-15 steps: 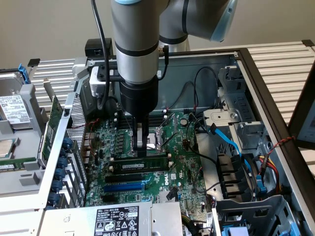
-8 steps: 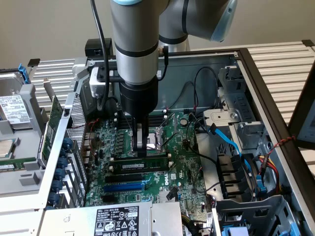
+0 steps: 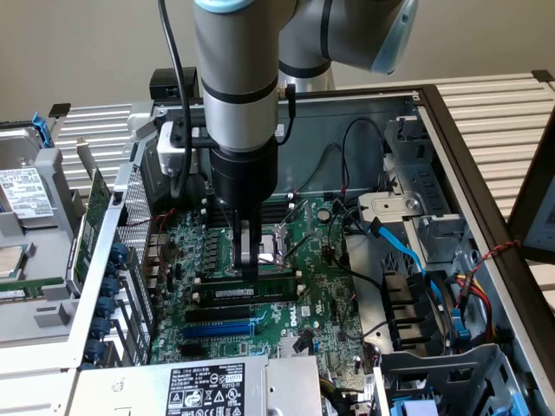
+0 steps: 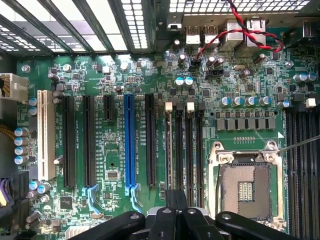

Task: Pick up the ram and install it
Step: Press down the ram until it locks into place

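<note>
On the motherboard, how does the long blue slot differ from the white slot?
Colour: the blue slot is bright blue, while the white slot is cream white.
Neighbours: the blue slot has black slots on both sides, while the white slot is the outermost of the row, beside small capacitors.
Width: the white slot looks broader than the blue slot.
Shared: both are empty and lie parallel on the green motherboard.

We can make out a white "DELL" mark printed on the motherboard [image 3: 299,322], a little beyond the gripper's fingertips toward the exterior view's right. The white label [image 3: 206,387] on the power supply, nearer the camera than the gripper, carries rows of certification signs and small print we cannot read. Print on the hard-drive sticker [image 3: 28,192], far to the exterior view's left, is also illegible.
</note>
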You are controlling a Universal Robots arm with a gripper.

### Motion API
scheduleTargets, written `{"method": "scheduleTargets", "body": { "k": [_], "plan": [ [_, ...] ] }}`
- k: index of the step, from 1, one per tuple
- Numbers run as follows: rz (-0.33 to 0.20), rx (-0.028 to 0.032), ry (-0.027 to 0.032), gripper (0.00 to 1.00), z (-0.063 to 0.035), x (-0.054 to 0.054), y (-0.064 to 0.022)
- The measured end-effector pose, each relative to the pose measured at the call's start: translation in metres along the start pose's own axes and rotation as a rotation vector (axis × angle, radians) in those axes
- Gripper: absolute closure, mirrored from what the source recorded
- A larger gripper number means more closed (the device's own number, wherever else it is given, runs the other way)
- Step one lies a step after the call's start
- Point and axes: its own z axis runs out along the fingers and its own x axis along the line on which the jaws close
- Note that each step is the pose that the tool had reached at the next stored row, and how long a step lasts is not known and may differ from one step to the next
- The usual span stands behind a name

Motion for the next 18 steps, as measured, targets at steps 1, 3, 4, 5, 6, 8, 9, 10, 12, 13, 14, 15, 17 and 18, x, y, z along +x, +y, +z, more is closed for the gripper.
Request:
{"method": "scheduleTargets", "body": {
  "k": [1, 3, 4, 5, 6, 8, 9, 10, 12, 13, 14, 15, 17, 18],
  "plan": [
    [0.000, 0.0011, 0.0017, 0.90, 0.0007, 0.0000, 0.0002],
    [0.000, 0.0026, 0.0025, 0.90, 0.0017, 0.0001, 0.0006],
    [0.000, 0.0031, 0.0025, 0.90, 0.0020, 0.0001, 0.0007],
    [0.000, 0.0035, 0.0024, 0.90, 0.0024, 0.0001, 0.0008],
    [0.000, 0.0039, 0.0024, 0.90, 0.0028, 0.0001, 0.0008],
    [0.000, 0.0050, 0.0022, 0.90, 0.0038, 0.0001, 0.0009],
    [0.000, 0.0051, 0.0024, 0.90, 0.0040, 0.0001, 0.0009],
    [0.000, 0.0054, 0.0023, 0.90, 0.0044, 0.0001, 0.0010],
    [0.000, 0.0056, 0.0023, 0.90, 0.0049, 0.0001, 0.0010],
    [0.000, 0.0056, 0.0024, 0.90, 0.0051, 0.0001, 0.0010],
    [0.000, 0.0056, 0.0025, 0.90, 0.0053, 0.0002, 0.0011],
    [0.000, 0.0056, 0.0024, 0.90, 0.0056, 0.0002, 0.0011],
    [0.000, 0.0057, 0.0024, 0.90, 0.0061, 0.0002, 0.0011],
    [0.000, 0.0057, 0.0024, 0.90, 0.0062, 0.0002, 0.0011]
  ]
}}
